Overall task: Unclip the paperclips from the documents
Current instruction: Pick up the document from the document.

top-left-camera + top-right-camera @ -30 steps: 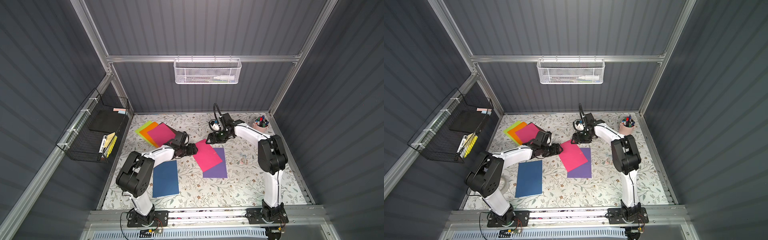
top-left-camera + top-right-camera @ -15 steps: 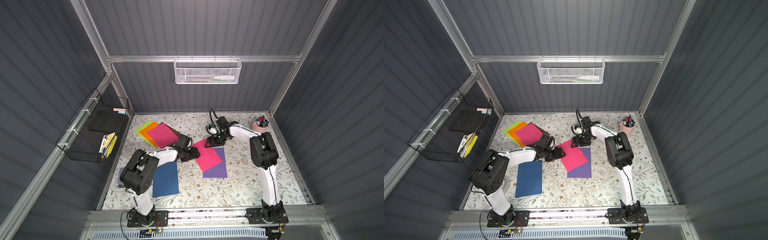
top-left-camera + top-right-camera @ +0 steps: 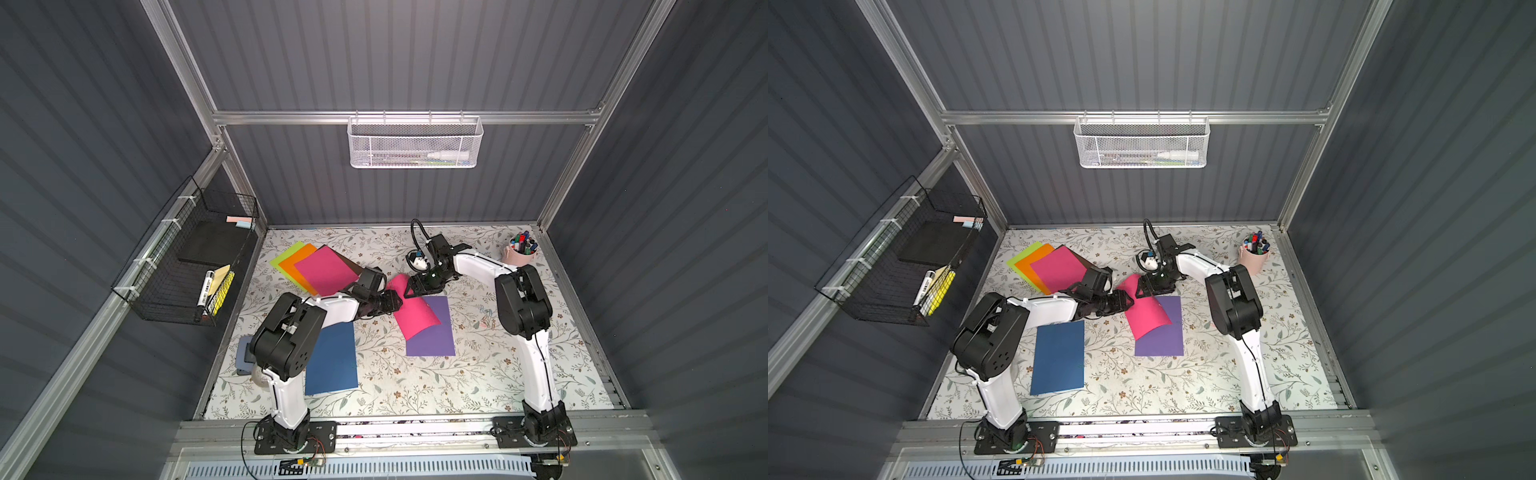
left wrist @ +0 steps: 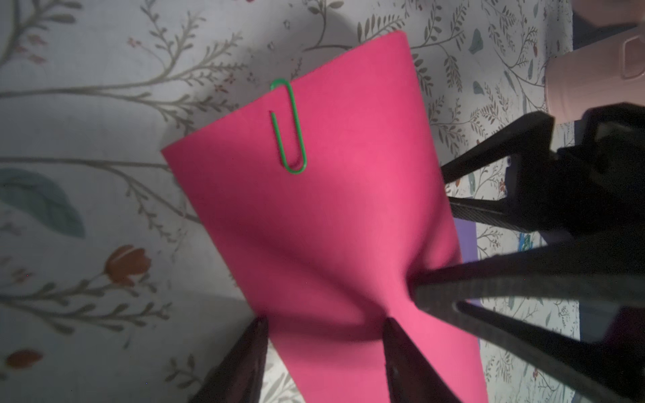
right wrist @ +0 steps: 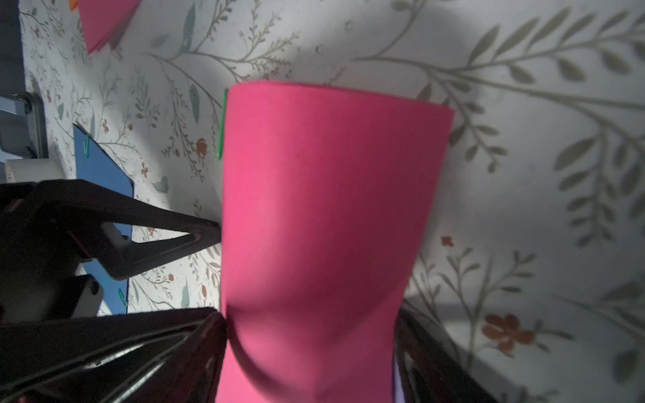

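A pink document (image 3: pixel 415 313) (image 3: pixel 1147 313) is bowed up off the table at mid-table, over a purple document (image 3: pixel 436 338). My right gripper (image 3: pixel 413 289) (image 5: pixel 310 324) is shut across its width, one finger pressing each side edge. A green paperclip (image 4: pixel 289 129) sits on the sheet's far edge and shows edge-on in the right wrist view (image 5: pixel 221 129). My left gripper (image 3: pixel 395 300) (image 4: pixel 324 321) stands open at the sheet's side edge, with one finger off the paper and one over it. A navy document (image 3: pixel 332 357) carries green paperclips (image 5: pixel 86 146).
Lime, orange, pink and brown sheets are fanned at the back left (image 3: pixel 326 268). Loose clips (image 3: pixel 486 318) lie right of the purple sheet. A pink pen cup (image 3: pixel 519 255) stands at the back right. A black wire basket (image 3: pixel 187 266) hangs on the left wall.
The right gripper has squeezed the pink sheet so that it bows up off the table. The left gripper has moved right to the sheet's edge, and its jaws have narrowed.
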`<state>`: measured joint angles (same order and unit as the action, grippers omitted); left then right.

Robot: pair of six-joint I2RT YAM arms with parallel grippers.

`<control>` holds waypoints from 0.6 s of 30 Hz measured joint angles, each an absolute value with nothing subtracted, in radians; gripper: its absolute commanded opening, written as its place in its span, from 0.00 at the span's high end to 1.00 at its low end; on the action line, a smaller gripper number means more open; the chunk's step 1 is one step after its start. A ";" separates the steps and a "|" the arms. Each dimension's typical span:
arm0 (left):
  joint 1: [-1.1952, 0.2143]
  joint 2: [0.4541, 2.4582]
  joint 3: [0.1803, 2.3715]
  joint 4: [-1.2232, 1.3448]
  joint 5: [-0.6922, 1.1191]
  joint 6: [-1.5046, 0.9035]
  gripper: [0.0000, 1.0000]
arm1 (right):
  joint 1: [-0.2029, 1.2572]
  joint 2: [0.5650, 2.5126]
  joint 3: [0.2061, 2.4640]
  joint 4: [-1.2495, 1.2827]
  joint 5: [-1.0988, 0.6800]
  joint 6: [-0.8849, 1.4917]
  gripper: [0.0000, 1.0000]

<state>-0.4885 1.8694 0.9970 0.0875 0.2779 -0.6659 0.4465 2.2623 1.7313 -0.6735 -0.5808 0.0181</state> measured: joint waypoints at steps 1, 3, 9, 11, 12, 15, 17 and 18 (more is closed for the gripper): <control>-0.488 1.872 0.997 0.095 0.278 -0.665 0.45 | 0.446 2.263 1.729 -0.668 -0.591 0.018 0.23; -0.488 1.876 0.997 0.106 0.278 -0.663 0.47 | 0.446 2.265 1.723 -0.653 -0.620 0.019 0.23; -0.488 1.878 0.997 0.110 0.278 -0.659 0.47 | 0.447 2.268 1.707 -0.612 -0.663 0.043 0.40; -0.488 1.878 0.997 0.110 0.278 -0.658 0.47 | 0.447 2.268 1.695 -0.590 -0.670 0.053 0.49; -0.488 1.878 0.997 0.110 0.278 -0.658 0.47 | 0.447 2.268 1.687 -0.577 -0.674 0.057 0.54; -0.488 1.878 0.997 0.110 0.278 -0.654 0.46 | 0.447 2.267 1.673 -0.556 -0.680 0.066 0.62; -0.488 1.878 0.997 0.112 0.278 -0.651 0.45 | 0.447 2.268 1.672 -0.542 -0.681 0.073 0.65; -0.488 1.878 0.997 0.113 0.278 -0.651 0.44 | 0.447 2.267 1.672 -0.533 -0.682 0.075 0.65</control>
<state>-0.4885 1.8778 0.9966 0.1127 0.2783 -0.6506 0.4465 2.2673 1.6718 -0.5335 -0.6815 0.0746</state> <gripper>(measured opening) 0.542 0.361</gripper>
